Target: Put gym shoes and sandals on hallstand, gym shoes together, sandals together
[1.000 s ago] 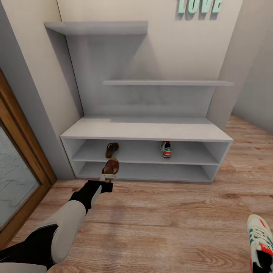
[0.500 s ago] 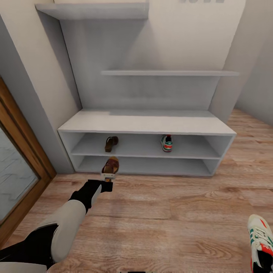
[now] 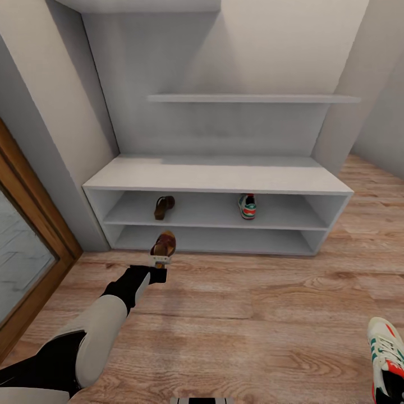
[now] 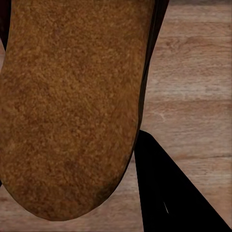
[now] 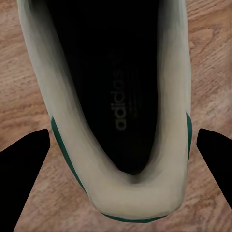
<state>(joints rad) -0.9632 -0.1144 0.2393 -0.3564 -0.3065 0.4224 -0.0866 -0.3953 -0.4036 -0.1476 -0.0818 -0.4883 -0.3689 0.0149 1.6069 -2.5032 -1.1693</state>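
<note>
Risk noted: my left jaws (image 3: 161, 261) gripped a sandal (image 3: 164, 244) short of the shoe rack (image 3: 217, 180); slippage meant floor (image 3: 252, 314). Right jaws' state around the gym shoe (image 5: 116, 111) unclear.

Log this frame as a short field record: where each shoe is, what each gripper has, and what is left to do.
sandal on rack: upper open shelf, left part
gym shoe on rack: upper open shelf, right of centre
left gripper: shut on second sandal, held before the hallstand
right gripper: around second gym shoe, grip unclear
corridor floor: wood planks
remaining: both carried shoes not yet on rack
</note>
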